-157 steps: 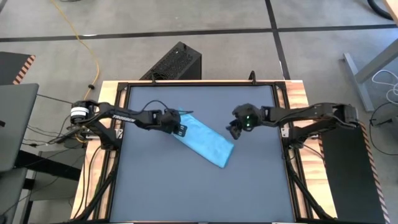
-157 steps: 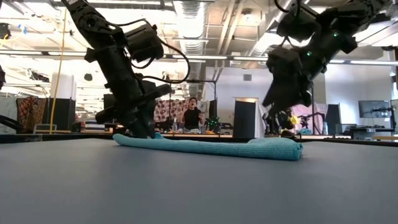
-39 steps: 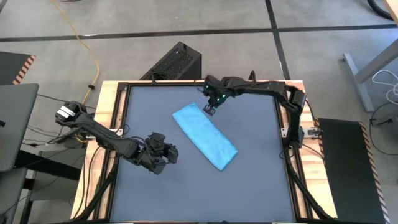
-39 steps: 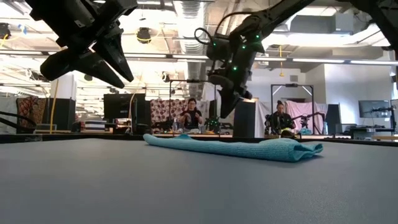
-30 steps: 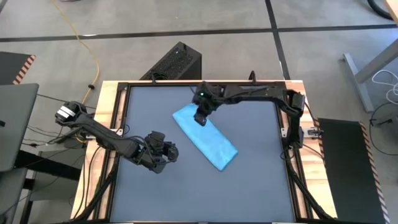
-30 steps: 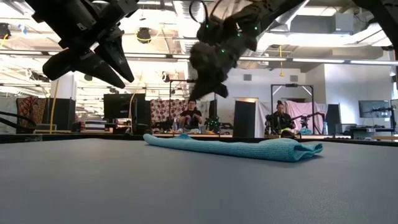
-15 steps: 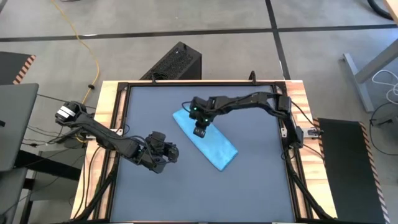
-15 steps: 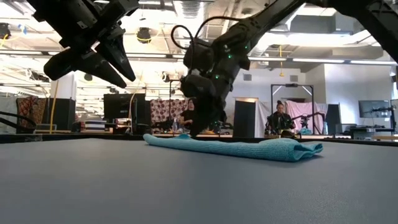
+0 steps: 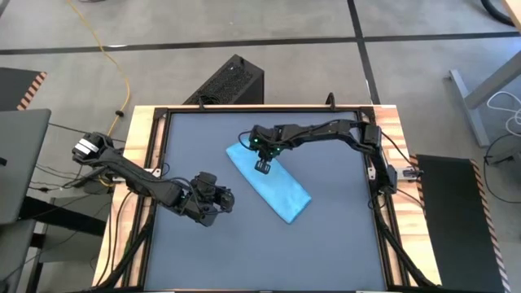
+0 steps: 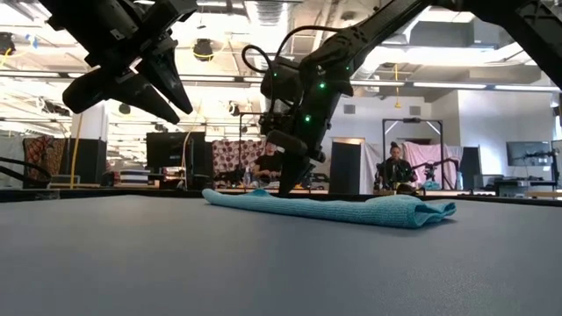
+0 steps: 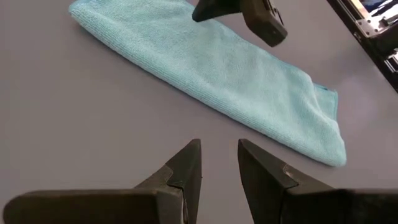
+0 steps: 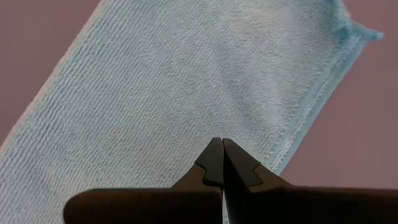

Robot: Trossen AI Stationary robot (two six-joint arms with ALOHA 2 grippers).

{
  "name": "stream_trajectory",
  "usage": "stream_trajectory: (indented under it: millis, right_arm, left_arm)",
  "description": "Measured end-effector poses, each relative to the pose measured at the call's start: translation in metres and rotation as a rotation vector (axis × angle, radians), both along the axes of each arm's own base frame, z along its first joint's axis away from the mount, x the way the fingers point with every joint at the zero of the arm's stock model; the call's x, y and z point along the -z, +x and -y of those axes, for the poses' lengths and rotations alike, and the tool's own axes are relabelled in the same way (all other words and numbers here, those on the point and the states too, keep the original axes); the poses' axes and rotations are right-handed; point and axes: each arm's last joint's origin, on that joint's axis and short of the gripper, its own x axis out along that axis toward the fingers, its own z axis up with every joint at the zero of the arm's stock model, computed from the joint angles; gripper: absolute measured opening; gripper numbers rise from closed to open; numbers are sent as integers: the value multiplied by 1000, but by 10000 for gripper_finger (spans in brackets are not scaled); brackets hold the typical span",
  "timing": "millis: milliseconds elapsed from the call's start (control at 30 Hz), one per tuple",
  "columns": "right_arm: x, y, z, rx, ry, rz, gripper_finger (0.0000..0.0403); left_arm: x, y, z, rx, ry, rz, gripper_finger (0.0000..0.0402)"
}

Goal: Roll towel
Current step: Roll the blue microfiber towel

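Note:
The sky-blue towel lies folded into a long strip, slanting from the table's far left toward the middle right, flat on the dark tabletop. It also shows in the low view and in both wrist views. My right gripper is shut and stands on the towel's far-left end. My left gripper hangs open above the table, left of the towel, with nothing between its fingers. My right gripper sets its shut fingertips on the top of the towel's far-left end, a little in from the short edge. The fingers come from above, slanting steeply down from the table's far side. The towel lies flat on the table under them.
A black box stands on the floor beyond the table's far edge. Wooden frame rails run along the table's sides. Bare tabletop stretches on the near side. People sit far back in the room.
My right gripper has come from near the table's far edge over the towel's far-left end, tipped to point more steeply down, and sunk until its shut tips reach the cloth. The towel has shifted a little to the right.

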Motion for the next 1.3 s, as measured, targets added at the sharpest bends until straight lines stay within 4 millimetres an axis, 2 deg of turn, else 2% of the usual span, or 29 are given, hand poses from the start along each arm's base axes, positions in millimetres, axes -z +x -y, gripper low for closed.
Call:
stream_trajectory:
  millis: [267,433,667,800,1067,1300]
  right_arm:
    - [0,2,-6,-43,-5,-4,17]
    - [17,7,-15,-77,28,-36,18]
    - [22,10,-26,-80,-19,-60,18]
    - [26,5,-18,-52,-27,-101,18]
    - [27,-13,15,43,-29,-202,18]
    - [29,-26,23,73,-13,-312,18]
  left_arm:
    - [0,0,0,0,0,0,93]
    - [0,0,0,-2,4,1,93]
    - [0,0,0,-2,2,2,93]
    - [0,0,0,0,0,0,93]
    - [0,0,0,1,-1,0,93]
    - [0,0,1,15,-19,-9,93]
